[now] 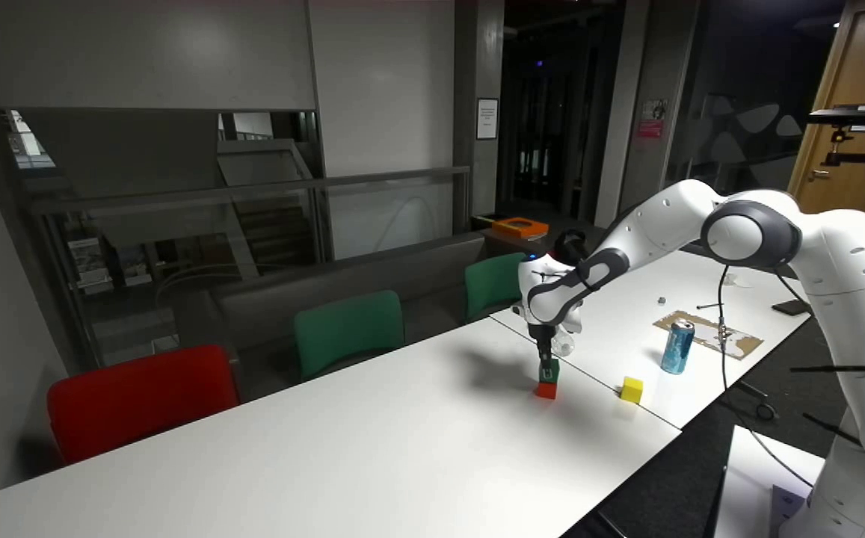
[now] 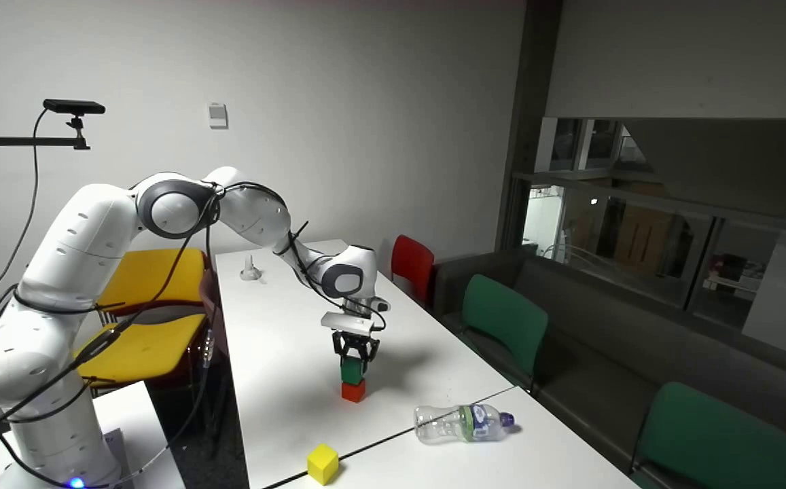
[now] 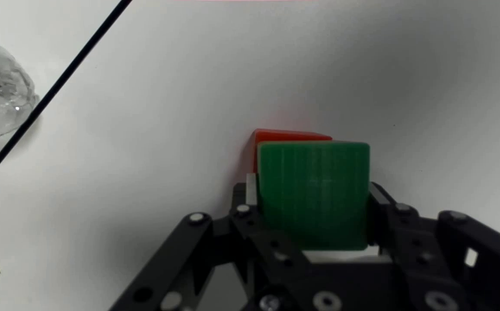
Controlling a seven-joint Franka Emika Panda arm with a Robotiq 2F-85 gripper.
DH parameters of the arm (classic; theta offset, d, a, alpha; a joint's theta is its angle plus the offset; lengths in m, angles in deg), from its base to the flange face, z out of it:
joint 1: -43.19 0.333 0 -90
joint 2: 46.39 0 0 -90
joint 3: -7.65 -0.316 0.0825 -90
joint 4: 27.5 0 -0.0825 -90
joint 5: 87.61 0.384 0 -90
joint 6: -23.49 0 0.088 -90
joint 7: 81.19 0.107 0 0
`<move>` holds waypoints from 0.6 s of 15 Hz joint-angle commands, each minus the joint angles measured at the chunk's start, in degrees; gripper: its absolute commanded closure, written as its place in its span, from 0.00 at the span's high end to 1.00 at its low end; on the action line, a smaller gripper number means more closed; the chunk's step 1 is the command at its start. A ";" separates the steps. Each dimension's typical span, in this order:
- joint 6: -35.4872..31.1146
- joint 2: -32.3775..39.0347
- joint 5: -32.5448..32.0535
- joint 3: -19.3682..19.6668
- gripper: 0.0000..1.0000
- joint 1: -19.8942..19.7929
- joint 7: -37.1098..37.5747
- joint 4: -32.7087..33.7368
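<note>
Blue can (image 1: pixel 677 348), contents hidden, and bottle (image 2: pixel 460 424): one each. We find the gripper (image 2: pixel 354 363) clamping one green block (image 3: pixel 313 190) above one red block (image 2: pixel 353 391).

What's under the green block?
A red block, sitting on the table; the gripper holds the green block above it. Most of the red block's top is covered, so full contact can't be confirmed.
</note>
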 commanded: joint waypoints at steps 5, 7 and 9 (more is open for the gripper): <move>3.30 0.60 0.98 -1.09 0.30 -1.52 -0.26 2.08; 3.60 0.90 1.03 -1.13 0.30 -1.62 -0.45 2.44; 3.86 1.06 1.04 -1.17 0.30 -1.68 -0.53 2.68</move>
